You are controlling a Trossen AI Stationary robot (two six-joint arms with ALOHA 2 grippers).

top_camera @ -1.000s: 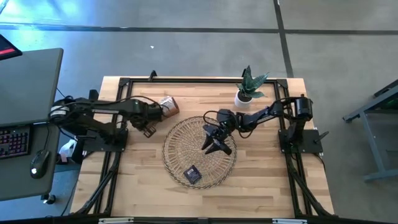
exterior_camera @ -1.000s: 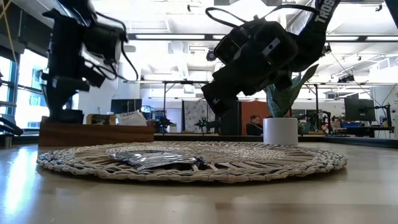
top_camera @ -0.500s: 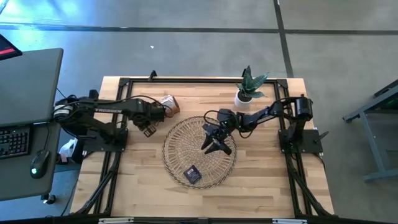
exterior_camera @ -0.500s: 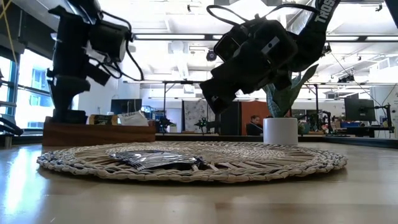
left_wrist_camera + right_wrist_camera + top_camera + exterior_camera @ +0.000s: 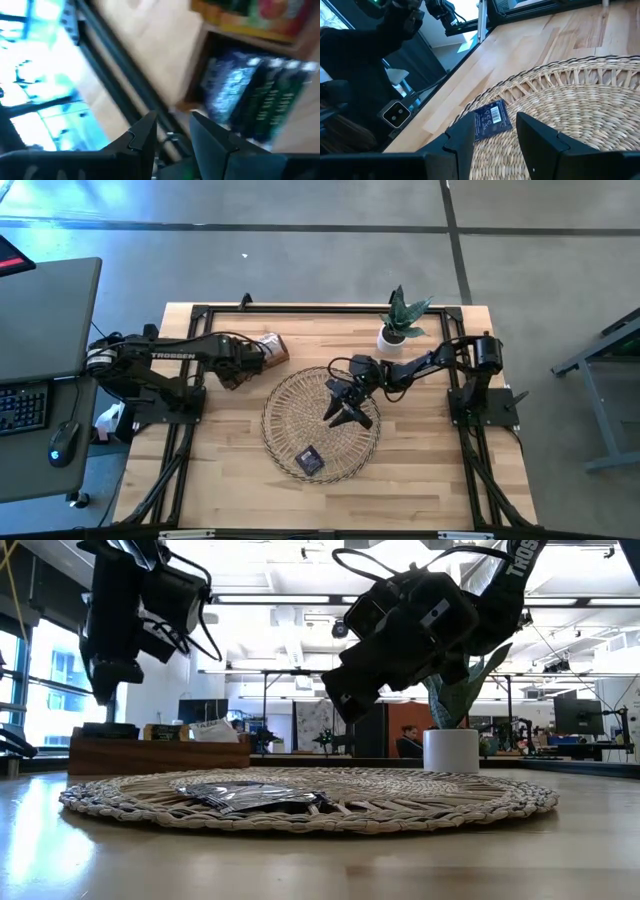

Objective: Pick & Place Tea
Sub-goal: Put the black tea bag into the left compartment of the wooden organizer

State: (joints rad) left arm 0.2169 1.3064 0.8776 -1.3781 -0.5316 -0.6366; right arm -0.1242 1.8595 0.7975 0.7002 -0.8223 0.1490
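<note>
One dark tea sachet [image 5: 310, 460] lies flat on the round wicker tray [image 5: 320, 395], near its front rim; the right wrist view shows this sachet [image 5: 490, 119] just ahead of the fingers. My right gripper [image 5: 495, 137] hovers open above the tray's middle [image 5: 345, 418], touching nothing. My left gripper [image 5: 172, 135] is open and empty, raised beside the brown wooden box [image 5: 270, 348] at the table's far left. More sachets [image 5: 250, 95] stand on edge in the box's compartments.
A white pot with a green plant [image 5: 392, 337] stands behind the tray, toward the far right. Black frame rails [image 5: 300, 308] run along the table's edges. A desk with a keyboard and mouse [image 5: 40, 410] is left of the table.
My left gripper has risen from just over the wooden box and has tipped as it went. My right gripper and the sachet on the tray have kept still.
</note>
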